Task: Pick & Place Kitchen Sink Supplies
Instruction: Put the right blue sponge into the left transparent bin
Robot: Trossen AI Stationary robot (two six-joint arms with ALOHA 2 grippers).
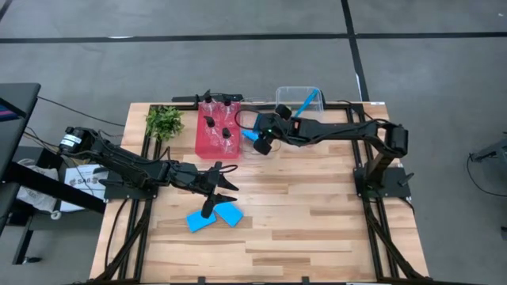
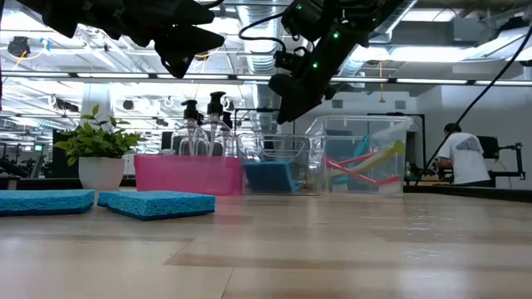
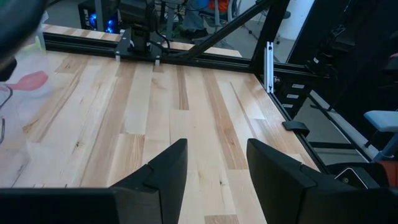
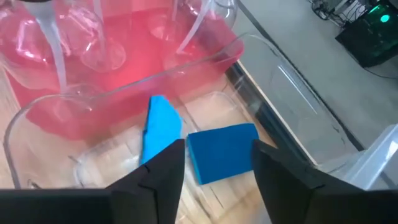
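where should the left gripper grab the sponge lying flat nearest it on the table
Judging by its pose, come straight down from above with the left gripper and pinch the light-blue sponge across its narrower width, on the two long side edges. It lies flat on the table, so only its thin sides offer a hold. The second sponge lies close beside it; keep the fingers off that side.

In the right wrist view, we see the pink bin (image 4: 124, 56) cut off by the frame, its bottles (image 4: 56, 37) blurred. In the low view, the brushes (image 2: 366, 166) show only dimly through the clear bin (image 2: 399, 133); both arms' upper parts leave the picture.
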